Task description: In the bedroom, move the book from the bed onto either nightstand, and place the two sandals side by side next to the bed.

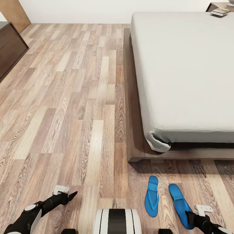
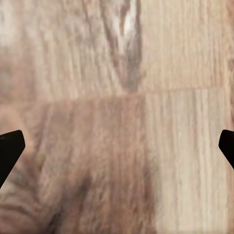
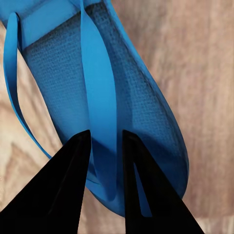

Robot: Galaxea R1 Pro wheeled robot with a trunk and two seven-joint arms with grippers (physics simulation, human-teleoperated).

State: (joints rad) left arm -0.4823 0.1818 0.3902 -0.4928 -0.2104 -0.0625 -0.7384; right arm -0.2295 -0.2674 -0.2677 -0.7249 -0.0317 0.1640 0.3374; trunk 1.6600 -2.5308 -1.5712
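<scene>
While the right tool [image 3: 105, 146] sits low over the floor [image 1: 65, 113] with its two dark fingers [image 3: 63, 190] drawn close together, a blue strap of the right sandal [image 1: 180, 204] runs between them; the fingers appear closed on that strap. That sandal lies flat on the planks just beside the left sandal [image 1: 151, 196], both near the foot corner of the bed [image 1: 185, 71], apart from its dark frame. Left tool [image 2: 117, 146]: fingers spread wide, nothing between them, bare wood planks beneath. Book [image 1: 221, 12] rests on the far edge of the bed, in front of the nightstand. Dark cabinet [image 1: 9, 45] stands at far left.
</scene>
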